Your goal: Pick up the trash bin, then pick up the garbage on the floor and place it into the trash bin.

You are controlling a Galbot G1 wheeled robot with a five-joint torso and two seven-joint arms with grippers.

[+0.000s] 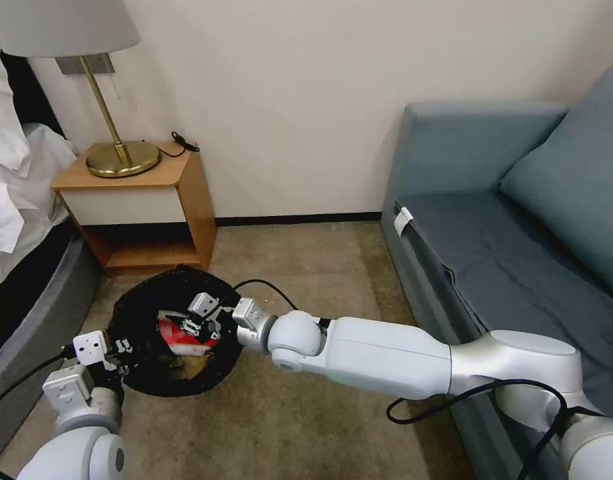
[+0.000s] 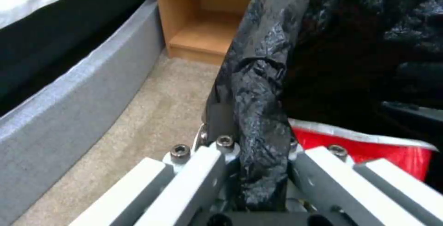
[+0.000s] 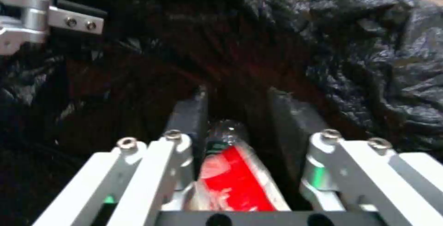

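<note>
The trash bin [image 1: 176,333] sits in front of the nightstand [image 1: 146,200], toward the robot, w/ its black bag [image 2: 258,91] spilling over the rim. The carpet floor [image 1: 300,280] shows around the bin; the bed [image 1: 26,313] lies to the bin's left & the sofa [image 1: 520,253] well apart on its right.

Left claw [image 1: 123,350] is at the bin's near-left rim. In the left wrist view its fingers [image 2: 221,120] pinch the bag-covered rim, 1 outside & 1 inside, so it is clamped on the bin's edge.

Right claw [image 1: 203,320] reaches over the bin's mouth from the right, arm stretched across the carpet. In the right wrist view the claw [image 3: 235,115] has a red-and-white carton [image 3: 233,174] between its 2 fingers [image 3: 189,115], w/ a crinkly clear bit at the carton's tip; fingers opening around it. Bag interior lies just beyond the tips.

Inside the bin, the head view shows the red-and-white carton [image 1: 180,337] under the right claw, plus a brownish piece [image 1: 183,363] beside it toward the near rim.

A lamp [image 1: 106,100] stands on the nightstand.
</note>
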